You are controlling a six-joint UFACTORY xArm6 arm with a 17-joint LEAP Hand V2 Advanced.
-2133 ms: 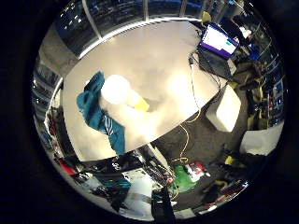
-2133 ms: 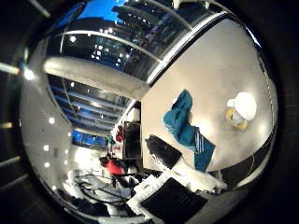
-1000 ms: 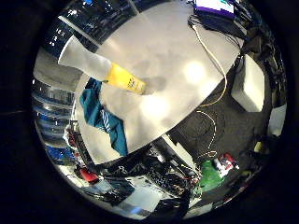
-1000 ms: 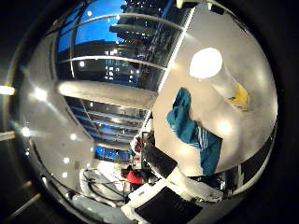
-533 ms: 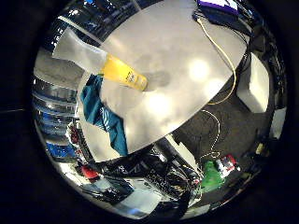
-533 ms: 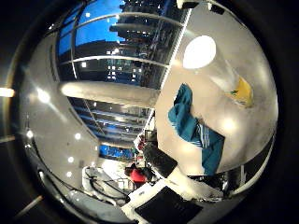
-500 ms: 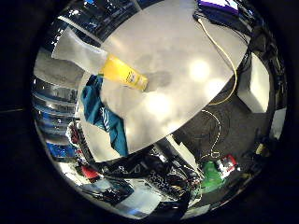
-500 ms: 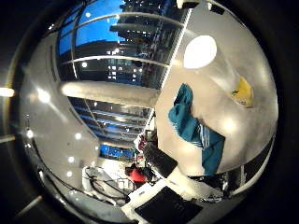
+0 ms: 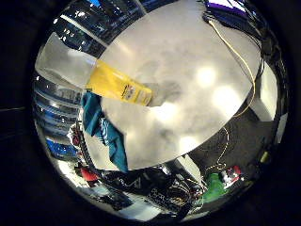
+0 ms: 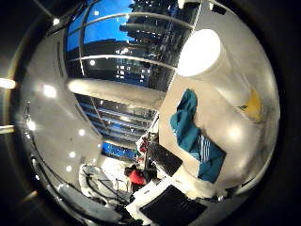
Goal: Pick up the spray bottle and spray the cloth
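A spray bottle point(image 9: 115, 83) with a yellow body and a white top stands on the pale table point(image 9: 179, 66). It reaches far across the right little finger side palm view, so it is close to the palm. A teal cloth point(image 9: 102, 134) lies crumpled on the table beside the bottle, near the table's edge. The right thumb side palm view shows the bottle's white top point(image 10: 198, 52) large, with the cloth point(image 10: 192, 132) beside it.
A yellow cable point(image 9: 241, 58) runs over the table away from the bottle. A green thing point(image 9: 215, 185) lies on the floor past the table's edge. Big windows point(image 10: 122, 38) and a white beam point(image 10: 111, 92) stand behind the table.
The palm has moved closer to the bottle, which now looks larger in both views. The bottle and the cloth have not moved on the table.
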